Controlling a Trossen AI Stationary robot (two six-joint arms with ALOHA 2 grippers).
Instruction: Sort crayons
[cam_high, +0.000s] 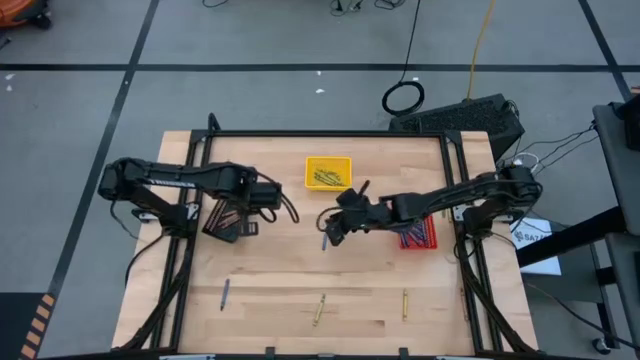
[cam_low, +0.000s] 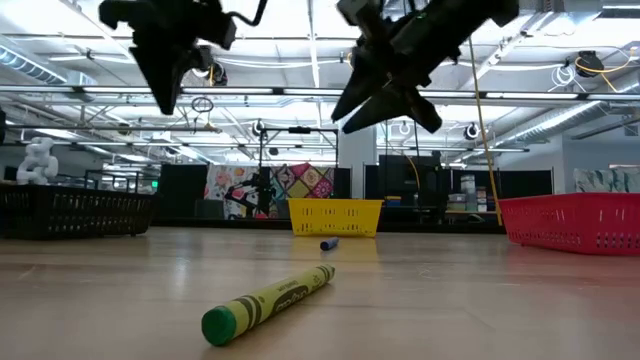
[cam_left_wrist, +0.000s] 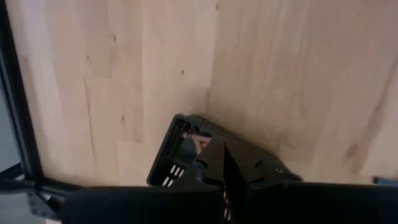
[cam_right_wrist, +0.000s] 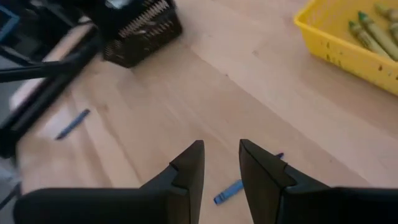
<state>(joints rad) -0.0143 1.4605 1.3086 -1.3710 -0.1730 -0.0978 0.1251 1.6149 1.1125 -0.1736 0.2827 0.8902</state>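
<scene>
Four loose crayons lie out on the table (cam_high: 270, 270), and the one that matters right now is the blue crayon (cam_high: 324, 241) near the middle, lying flat just below the right gripper (cam_high: 331, 229). From the right wrist view that blue crayon (cam_right_wrist: 229, 192) shows between and just beyond the two dark fingers, whose jaws stand apart with nothing between them, poised above it and not touching. The left gripper (cam_high: 247, 212) hangs over the black tray (cam_high: 224, 220) on the left side, jaws together and empty. Nearer the front edge sit another blue crayon (cam_high: 225, 293) and two yellow-olive crayons (cam_high: 320, 309), (cam_high: 404, 303), well apart from one another; the low view puts one green-tipped crayon (cam_low: 268, 303) close to the lens. The yellow tray (cam_high: 329, 172) at the back already holds several olive crayons, and the red tray (cam_high: 417, 236) sits under the right arm with blue sticks in it. As for handling, I would judge a crayon light, stiff but brittle, its paper wrap giving fair grip while its round body rolls at a nudge. The safest hold looks to be across the middle of the shaft, fingers square to its length, pressing gently so it neither snaps nor squirts sideways. Lying so flat on the wood, it leaves little room beneath the fingertips.
</scene>
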